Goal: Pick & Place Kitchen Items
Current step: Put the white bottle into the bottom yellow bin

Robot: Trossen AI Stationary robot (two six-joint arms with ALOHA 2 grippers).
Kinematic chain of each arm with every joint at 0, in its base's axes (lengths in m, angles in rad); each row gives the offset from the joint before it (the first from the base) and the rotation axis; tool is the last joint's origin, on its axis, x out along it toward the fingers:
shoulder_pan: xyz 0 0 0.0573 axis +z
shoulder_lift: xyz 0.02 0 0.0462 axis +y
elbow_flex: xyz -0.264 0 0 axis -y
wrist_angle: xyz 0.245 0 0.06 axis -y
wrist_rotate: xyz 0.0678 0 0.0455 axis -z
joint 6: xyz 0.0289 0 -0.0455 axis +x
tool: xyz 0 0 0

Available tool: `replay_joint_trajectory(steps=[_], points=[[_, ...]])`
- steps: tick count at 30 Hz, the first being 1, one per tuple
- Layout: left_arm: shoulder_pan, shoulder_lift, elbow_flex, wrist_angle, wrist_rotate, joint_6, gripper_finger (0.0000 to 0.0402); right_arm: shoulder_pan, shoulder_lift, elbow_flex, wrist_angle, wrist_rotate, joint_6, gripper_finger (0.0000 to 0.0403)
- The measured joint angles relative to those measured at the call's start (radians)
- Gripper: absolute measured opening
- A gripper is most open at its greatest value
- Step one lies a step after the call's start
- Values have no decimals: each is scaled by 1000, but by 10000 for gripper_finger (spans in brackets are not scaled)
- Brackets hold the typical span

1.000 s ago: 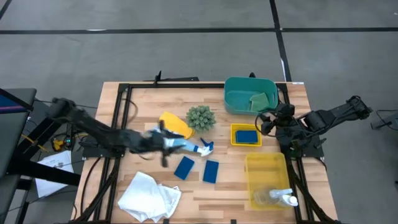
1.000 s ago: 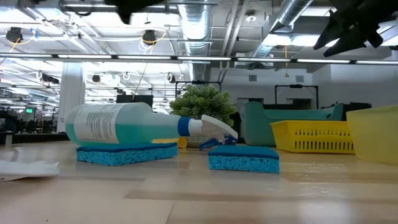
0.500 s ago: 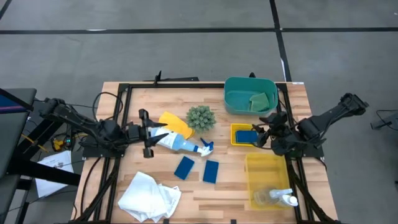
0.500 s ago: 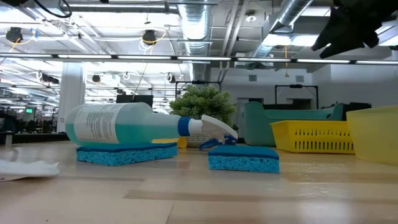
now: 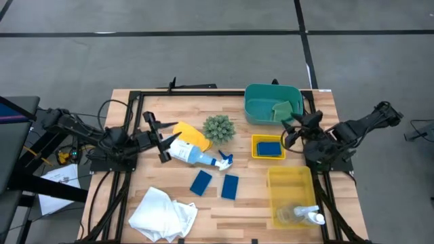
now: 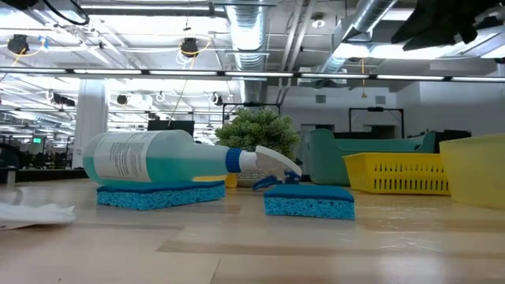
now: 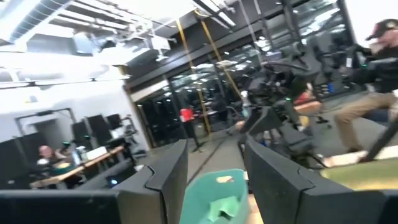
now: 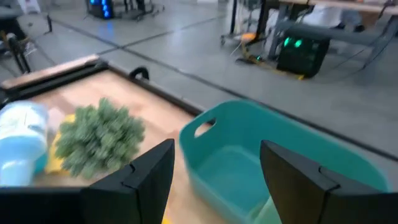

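Note:
A clear spray bottle (image 5: pixel 194 155) with blue liquid and a blue trigger lies on its side at mid-table; it also shows in the low view (image 6: pixel 158 160). Beside it lie a yellow item (image 5: pixel 191 134) and two blue sponges (image 5: pixel 201 182) (image 5: pixel 230 186). A white cloth (image 5: pixel 163 213) lies at the near left. My left gripper (image 5: pixel 157 137) is open just left of the bottle's base, tipped up, holding nothing. My right gripper (image 5: pixel 296 129) is open and empty above the table between the teal bin (image 5: pixel 254 108) and the small yellow tray (image 5: pixel 256 154).
A spiky green plant ball (image 5: pixel 218 127) stands behind the bottle. The teal bin holds a green sponge (image 5: pixel 283 108). The small yellow tray holds a blue sponge (image 5: pixel 269 147). A tall yellow bin (image 5: pixel 274 196) at the near right holds a clear item (image 5: pixel 305 215).
My left gripper has drawn back from over the spray bottle toward the table's left edge and tipped up. The bottle lies where it was. My right gripper dipped toward the near edge, then came back toward the teal bin and rose.

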Motion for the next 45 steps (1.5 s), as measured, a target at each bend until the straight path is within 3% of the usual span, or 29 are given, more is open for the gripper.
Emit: replay_joint_trajectory(steps=[9,19,45], points=[[126,0,0,49,56,69,154,-47,-73,1,217,16,-313,228],[234,0,0,51,159,75,154,-45,-77,1,380,15,-523,228],[249,23,2,37,167,78,154,-45,-75,1,410,14,-603,236]])
